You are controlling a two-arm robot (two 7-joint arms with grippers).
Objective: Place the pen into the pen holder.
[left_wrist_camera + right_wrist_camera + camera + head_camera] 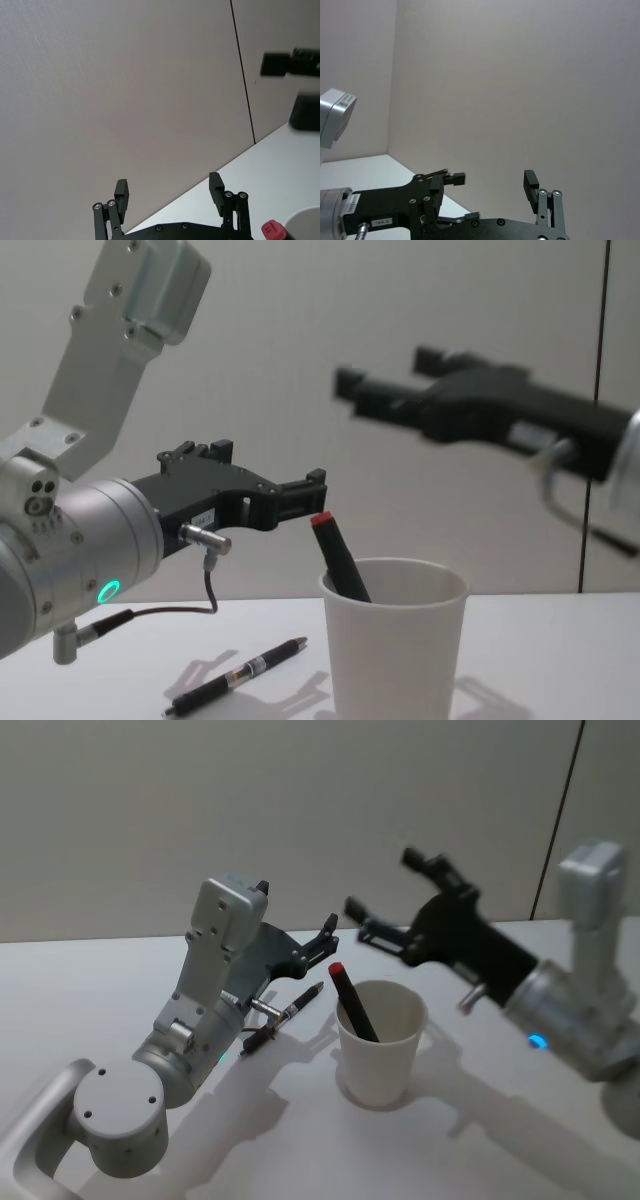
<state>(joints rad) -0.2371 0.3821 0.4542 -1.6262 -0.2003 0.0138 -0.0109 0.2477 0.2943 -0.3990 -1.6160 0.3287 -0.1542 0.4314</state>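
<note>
The pen holder (383,1045), a white paper cup, stands upright on the table, also in the chest view (395,650). A dark pen with a red cap (350,1001) leans inside it, cap up (332,552). Another black pen (285,1018) lies flat on the table left of the cup (237,675). My left gripper (325,942) hovers open and empty just above and left of the cup rim, over the lying pen; its fingers (121,194) stand wide apart. Higher up and behind the cup, my right gripper (390,885) is open and empty (388,375).
The white table (100,1000) meets a plain grey wall behind. There is free surface in front of and to the right of the cup. My left arm's big joint (118,1108) sits low at the front left.
</note>
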